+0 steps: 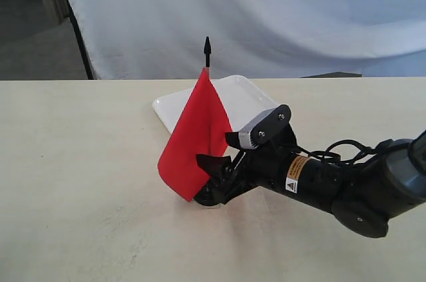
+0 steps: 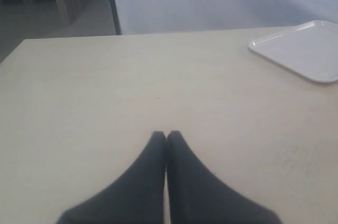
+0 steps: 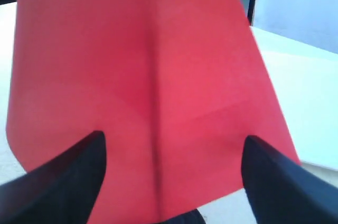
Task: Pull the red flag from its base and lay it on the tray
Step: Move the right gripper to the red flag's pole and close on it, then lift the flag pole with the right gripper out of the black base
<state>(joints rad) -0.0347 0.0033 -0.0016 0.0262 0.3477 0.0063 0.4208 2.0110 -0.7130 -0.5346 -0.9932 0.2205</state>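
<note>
Here, creased red flag (image 3: pixel 132 65) faces spread right gripper (image 3: pixel 173 138).

The right tool (image 3: pixel 171 140) gapes wide, arm stretched low; the left tool (image 2: pixel 166 135) is pinched together.

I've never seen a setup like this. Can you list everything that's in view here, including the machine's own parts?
red flag: one, red cloth on a thin stick with a black tip, standing upright mid-table in front of the tray; its foot is hidden by the cloth and the gripper
tray: one, white, flat on the table behind the flag
table: one, cream, under everything
backdrop sheet: one, pale white, hanging behind the table
right arm: one, black and grey, reaching in low from the right
right gripper: one, black, open, a finger on each side of the flag's lower cloth
left gripper: one, black, shut, over bare table; seen only in its own wrist camera
</note>
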